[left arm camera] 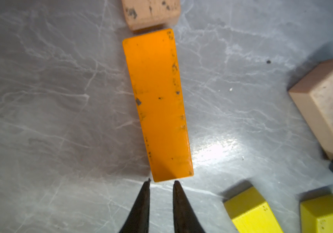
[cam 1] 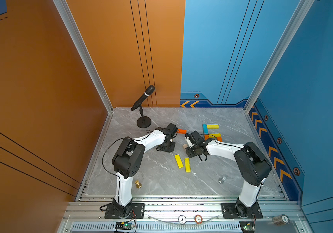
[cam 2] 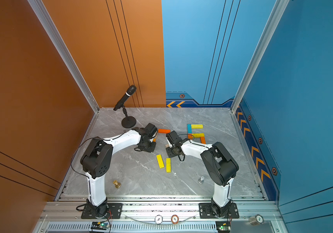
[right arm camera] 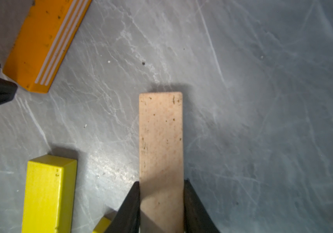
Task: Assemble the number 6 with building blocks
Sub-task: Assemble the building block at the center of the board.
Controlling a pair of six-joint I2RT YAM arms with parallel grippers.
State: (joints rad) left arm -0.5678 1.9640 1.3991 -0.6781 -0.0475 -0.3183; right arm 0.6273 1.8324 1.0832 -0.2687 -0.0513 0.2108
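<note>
Blue [cam 1: 205, 128], yellow [cam 1: 212, 126] [cam 1: 215, 135] and orange [cam 1: 219, 139] building blocks lie joined at the back right of the marble table [cam 1: 161, 181]. My right gripper [right arm camera: 161, 182] is shut on a pale wood block [right arm camera: 160, 137] [cam 1: 185, 145], beside a yellow block [right arm camera: 48, 193]. My left gripper [left arm camera: 161, 182] [cam 1: 166, 147] is shut and holds nothing. Its tips sit just short of one end of a flat orange block [left arm camera: 157, 105], and a pale block [left arm camera: 151, 14] lies past the far end. A striped orange block [cam 1: 181, 131] [right arm camera: 40, 44] lies between the arms. Two loose yellow blocks [cam 1: 178, 161] [cam 1: 187, 165] lie nearer the front.
A microphone on a round stand [cam 1: 143, 109] is at the back left. A gold chess piece [cam 1: 138, 184] stands at the front left and a silver one [cam 1: 222, 179] at the front right. Walls close the table on three sides.
</note>
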